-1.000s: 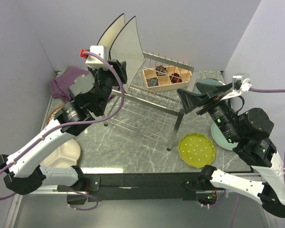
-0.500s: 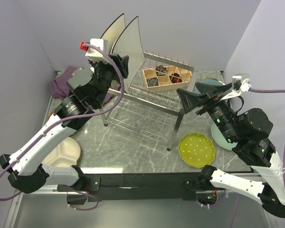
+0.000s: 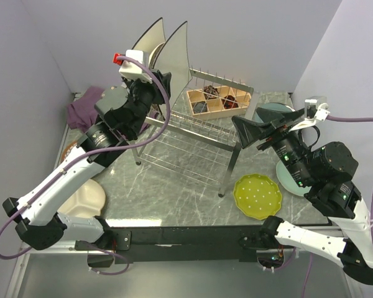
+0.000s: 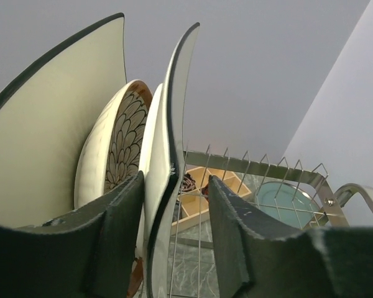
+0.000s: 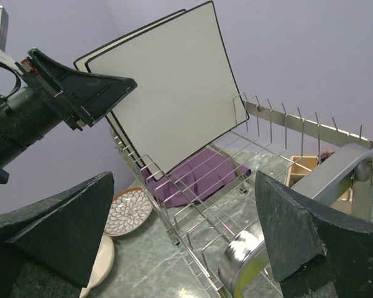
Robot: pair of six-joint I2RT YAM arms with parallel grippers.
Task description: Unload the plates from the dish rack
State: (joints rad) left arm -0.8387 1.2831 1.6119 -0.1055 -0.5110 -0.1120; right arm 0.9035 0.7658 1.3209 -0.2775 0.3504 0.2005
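Two large cream square plates stand on edge at the left end of the dish rack (image 3: 193, 133), the nearer (image 3: 174, 53) in front of the farther (image 3: 150, 38). A round patterned plate (image 4: 121, 143) stands between them. My left gripper (image 3: 160, 84) is open and straddles the nearer square plate's edge (image 4: 165, 186). The left finger (image 4: 112, 236) lies against it, while the right finger (image 4: 236, 236) stands apart. My right gripper (image 3: 261, 127) hangs wide open and empty over the rack's right end (image 5: 311, 186). On the table lie a yellow-green plate (image 3: 257, 195) and a teal one (image 3: 275, 112).
A wooden compartment box (image 3: 216, 102) sits behind the rack. A purple cloth (image 3: 84, 108) lies at the back left, with a brown-rimmed patterned plate (image 5: 129, 211) and a cream plate (image 3: 87, 200) in front of it. Another teal-grey plate (image 3: 286, 177) lies under the right arm.
My left gripper has moved right onto the nearer square plate's edge, its jaws narrowing. That plate now stands more edge-on. The right arm has not moved.
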